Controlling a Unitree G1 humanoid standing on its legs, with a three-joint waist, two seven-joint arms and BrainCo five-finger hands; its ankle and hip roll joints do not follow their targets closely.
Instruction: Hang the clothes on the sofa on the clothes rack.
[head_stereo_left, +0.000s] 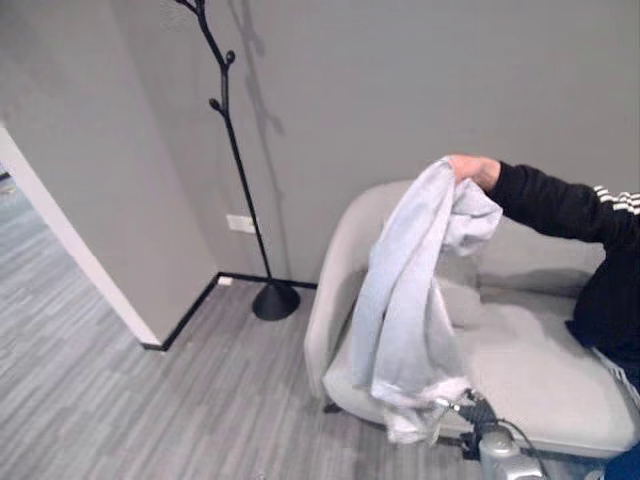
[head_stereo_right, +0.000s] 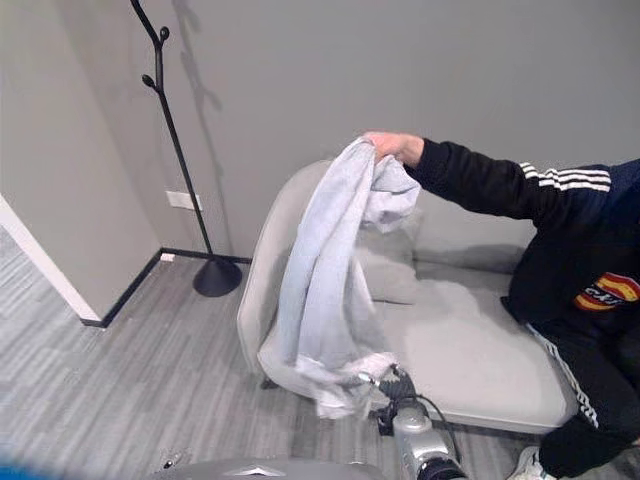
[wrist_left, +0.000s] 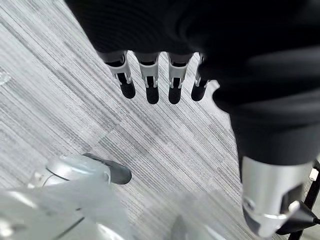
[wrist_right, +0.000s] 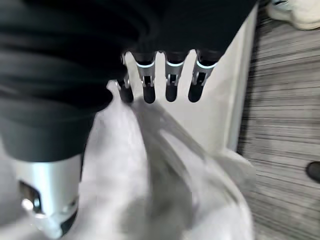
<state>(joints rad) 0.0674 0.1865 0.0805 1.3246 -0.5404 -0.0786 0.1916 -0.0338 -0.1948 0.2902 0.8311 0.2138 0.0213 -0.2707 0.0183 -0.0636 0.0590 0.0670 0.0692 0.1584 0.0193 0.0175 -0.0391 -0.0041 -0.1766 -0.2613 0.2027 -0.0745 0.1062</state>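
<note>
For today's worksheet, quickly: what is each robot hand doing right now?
Left hand: open, over bare floor.
Right hand: open, fingers straight at the grey garment, not gripping it.

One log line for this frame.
garment: held up by person's hand over sofa | right hand: open at hem | left hand: open, idle | rack: bare

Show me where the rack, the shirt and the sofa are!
rack (head_stereo_left: 236, 150), left eye view, on the middle of its black pole.
shirt (head_stereo_right: 325, 270), right eye view, on the middle of the hanging grey cloth.
sofa (head_stereo_right: 470, 350), right eye view, on the bare seat cushion.
</note>
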